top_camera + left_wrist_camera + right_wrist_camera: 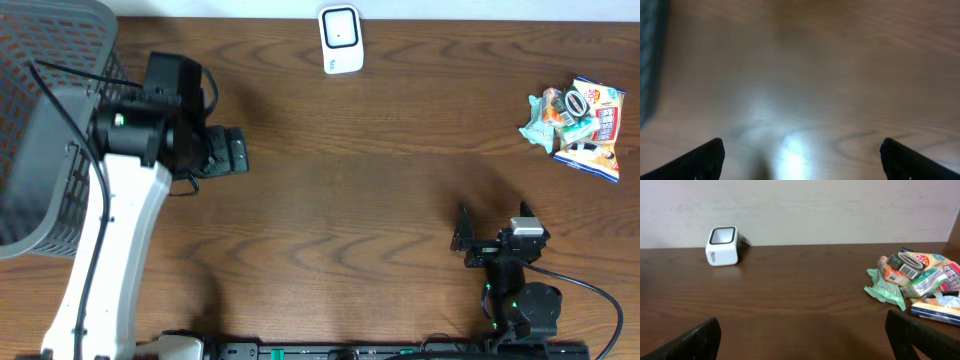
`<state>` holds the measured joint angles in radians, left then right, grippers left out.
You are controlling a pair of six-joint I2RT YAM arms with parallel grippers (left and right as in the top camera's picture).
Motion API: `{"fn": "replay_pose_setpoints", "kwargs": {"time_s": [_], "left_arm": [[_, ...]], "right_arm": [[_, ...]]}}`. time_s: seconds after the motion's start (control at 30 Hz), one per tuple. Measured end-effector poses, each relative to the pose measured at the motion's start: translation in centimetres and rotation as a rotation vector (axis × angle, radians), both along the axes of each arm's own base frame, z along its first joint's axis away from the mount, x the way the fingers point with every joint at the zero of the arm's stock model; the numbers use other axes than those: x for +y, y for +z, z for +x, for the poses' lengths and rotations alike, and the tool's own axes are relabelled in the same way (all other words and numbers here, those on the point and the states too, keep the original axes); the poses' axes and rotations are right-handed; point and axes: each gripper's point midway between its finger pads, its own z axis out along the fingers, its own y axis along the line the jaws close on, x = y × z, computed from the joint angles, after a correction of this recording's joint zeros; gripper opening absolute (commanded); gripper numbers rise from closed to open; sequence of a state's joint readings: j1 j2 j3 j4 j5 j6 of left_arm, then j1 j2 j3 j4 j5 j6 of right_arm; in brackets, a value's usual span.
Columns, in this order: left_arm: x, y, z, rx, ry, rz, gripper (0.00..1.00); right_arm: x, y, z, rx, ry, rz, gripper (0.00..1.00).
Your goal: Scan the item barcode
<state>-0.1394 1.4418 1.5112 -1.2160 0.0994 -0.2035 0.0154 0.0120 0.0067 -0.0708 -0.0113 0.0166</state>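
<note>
- Dark brown wood table (380, 180) with a plain pale wall (840, 205) behind it, pretty ordinary setup
- A small white scanner (340, 40) sits at the back edge of the table, roughly mid-width; from the right wrist camera it's off to the upper left, and its top window has a black rim
- The stuff to scan is a heap of snack packets (575, 125) on the far right side of the table, well apart from the scanner and from both arms
- One dark packet in that heap has its barcode (910, 271) turned toward the right wrist camera (way too small to read)
- The left hand (232, 152) is over on the left side, just beside a grey mesh basket (40, 130) that fills the left corner
- Its camera looks straight down at wood with a bright glare patch, all quite blurry
- The left hand's fingers (705, 160) are spread wide, one tip in each bottom corner of its view, only table showing between them
- The right hand (495, 238) is near the front edge on the right, low over the table and pointing toward the wall
- It's spread wide too, fingers (695, 342) poking in at both bottom corners with just table between them; the packets lie ahead of it to the right, not touching
</note>
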Motion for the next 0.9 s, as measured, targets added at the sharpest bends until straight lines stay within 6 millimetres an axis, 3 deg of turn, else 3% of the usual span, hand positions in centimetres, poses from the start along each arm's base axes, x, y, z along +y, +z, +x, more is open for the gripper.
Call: {"fn": "replay_pose_setpoints", "kwargs": {"time_s": [0.17, 0.33, 0.47, 0.7, 0.9], "left_arm": [[-2.0, 0.0, -0.5, -0.167, -0.181, -0.070, 0.98], [-2.4, -0.8, -2.9, -0.276, -0.260, -0.087, 0.98], [-2.0, -1.2, -6.1, -0.351, -0.284, -0.085, 0.98], [-0.6, 1.2, -11.3, -0.526, -0.271, -0.046, 0.98], [-0.2, -0.3, -11.8, -0.556, -0.258, -0.027, 0.98]], "right_arm": [[0.0, 0.0, 0.0, 0.000, 0.000, 0.000, 0.99], [0.0, 0.0, 0.0, 0.000, 0.000, 0.000, 0.99], [0.0, 0.0, 0.0, 0.000, 0.000, 0.000, 0.99], [0.0, 0.0, 0.0, 0.000, 0.000, 0.000, 0.99], [0.0, 0.0, 0.0, 0.000, 0.000, 0.000, 0.99]]}}
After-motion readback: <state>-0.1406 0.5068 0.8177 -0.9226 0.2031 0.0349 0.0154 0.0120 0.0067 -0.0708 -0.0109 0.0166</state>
